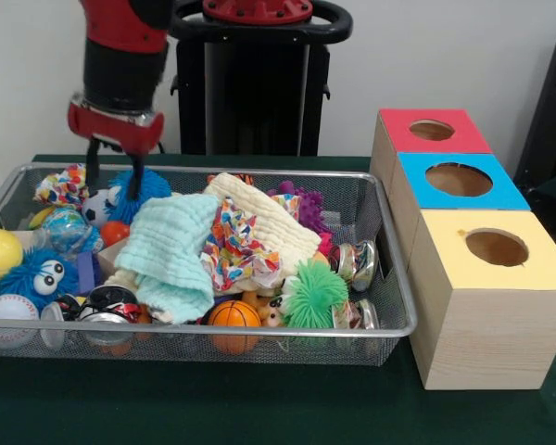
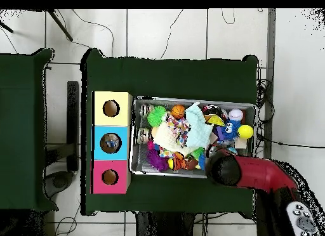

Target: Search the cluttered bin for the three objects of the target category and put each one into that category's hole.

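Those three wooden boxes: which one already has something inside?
The blue-topped middle box: the overhead view shows something in its hole, while the yellow box and red box look empty.

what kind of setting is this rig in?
Most likely a robotics lab test cell, not a home or factory. A green-draped table stands on a tiled floor with loose cables, and it holds a staged sorting setup: a wire bin of toys beside three colour-topped wooden boxes with holes.

Robotics lab: green-clothed table (image 1: 259,408), pedestal-mounted robot arm (image 1: 120,56), loose cables (image 2: 190,24) over tiled floor (image 2: 165,37).
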Robot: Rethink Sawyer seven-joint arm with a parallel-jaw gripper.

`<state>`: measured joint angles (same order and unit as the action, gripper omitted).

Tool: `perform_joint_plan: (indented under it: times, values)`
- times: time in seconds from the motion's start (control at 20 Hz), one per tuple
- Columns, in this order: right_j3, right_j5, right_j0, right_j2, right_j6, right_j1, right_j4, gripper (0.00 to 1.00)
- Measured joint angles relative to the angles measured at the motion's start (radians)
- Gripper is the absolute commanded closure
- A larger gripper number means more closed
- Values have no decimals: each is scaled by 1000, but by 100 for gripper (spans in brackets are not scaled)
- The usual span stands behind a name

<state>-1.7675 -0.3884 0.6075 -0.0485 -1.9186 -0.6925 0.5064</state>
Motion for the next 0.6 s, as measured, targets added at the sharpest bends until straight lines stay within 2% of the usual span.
perform_joint_plan:
  times: [0.15,0.2,0.25,0.45,0.5,0.6]
  values:
    - [-6,-131,68,-45,45,-66,29,0]
    - [-2,-152,85,-61,69,-76,54,0]
    - [7,-165,108,-88,121,-80,115,0]
    - [28,-153,119,-129,232,-60,255,0]
    - [40,-139,112,-146,288,-38,327,0]
    - [47,-127,105,-156,318,-21,368,0]
